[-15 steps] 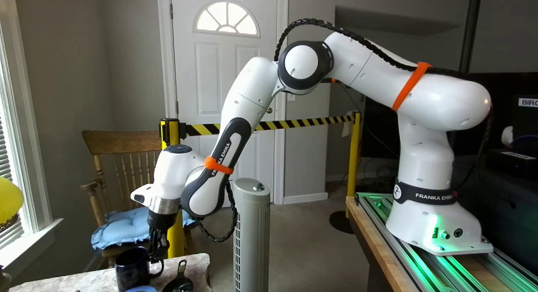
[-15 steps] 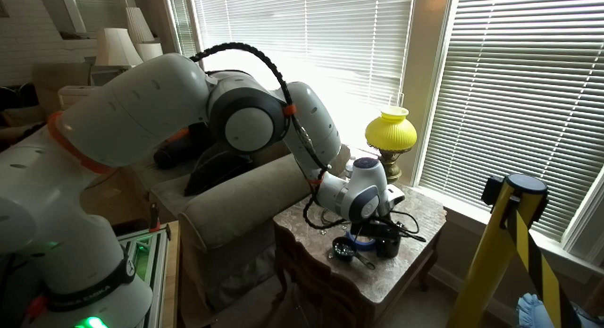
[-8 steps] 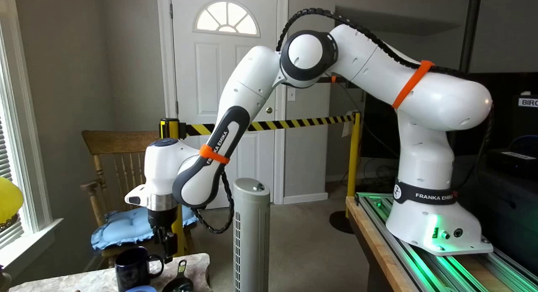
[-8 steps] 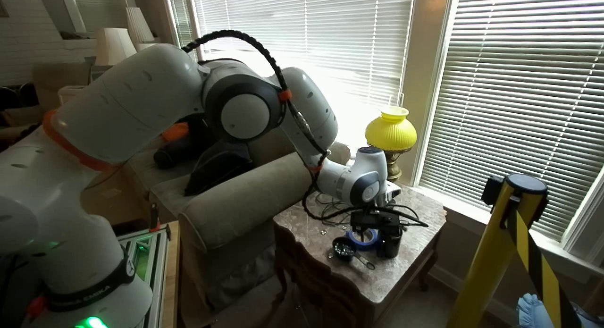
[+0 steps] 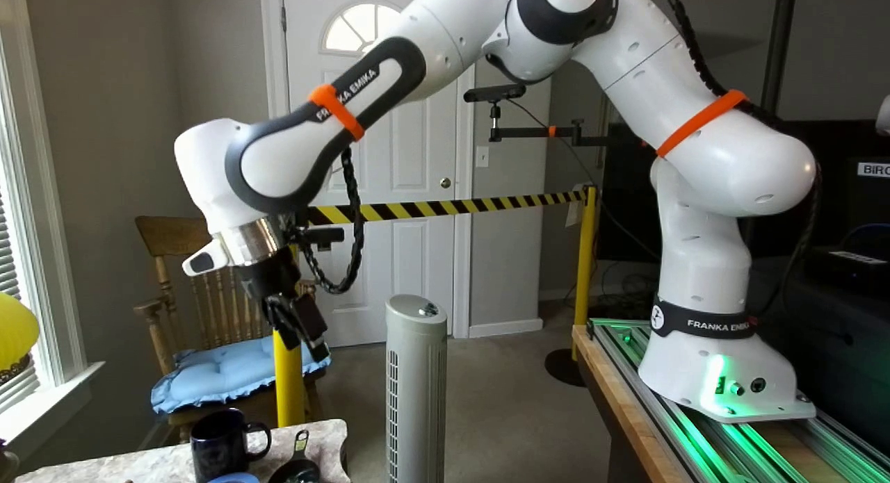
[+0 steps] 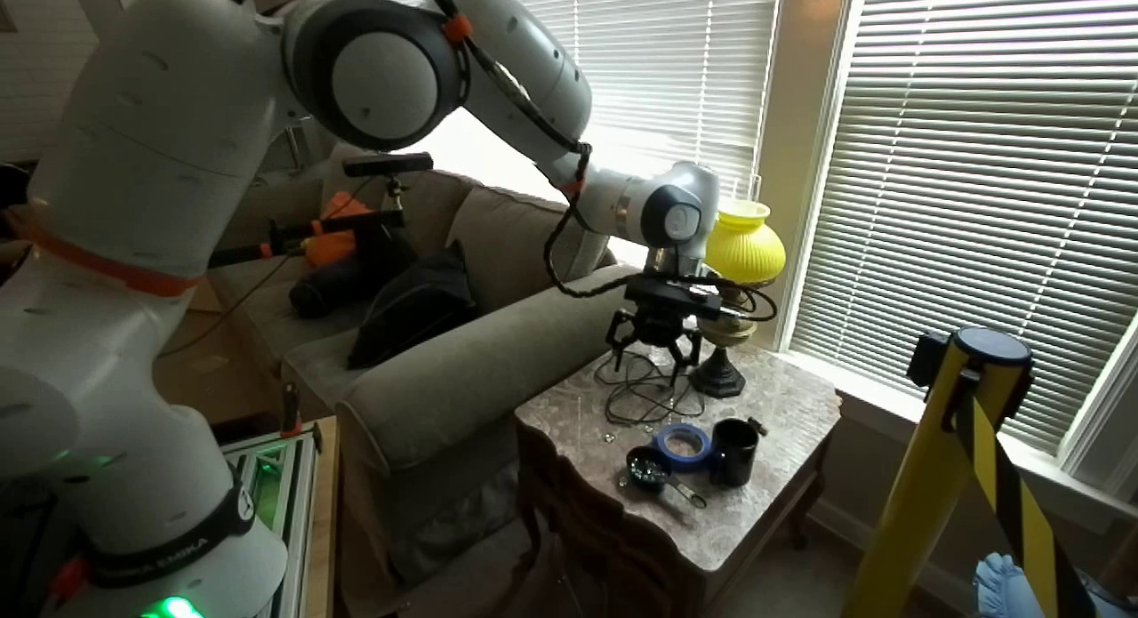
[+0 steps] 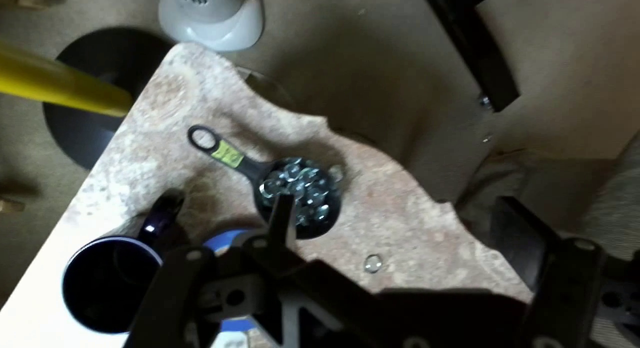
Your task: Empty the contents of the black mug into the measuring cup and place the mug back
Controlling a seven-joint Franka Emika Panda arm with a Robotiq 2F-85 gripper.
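In an exterior view, the gripper [image 6: 647,373] hangs spread wide above the marbled table [image 6: 711,538].
The black mug [image 6: 734,458] stands upright at right; left of it, a blue tape roll [image 6: 683,463], then, nearer, the measuring cup [image 6: 651,487] of shiny pieces [image 6: 648,467], handle [image 6: 687,491] to the near right; a yellow-shaded lamp [image 6: 749,244] stands on the far side.

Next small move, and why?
Probably raise the open jaws away from the table: beads sit in the measuring cup, the mug stands upright and ungripped with none visible in its dark inside, so the pour looks done.
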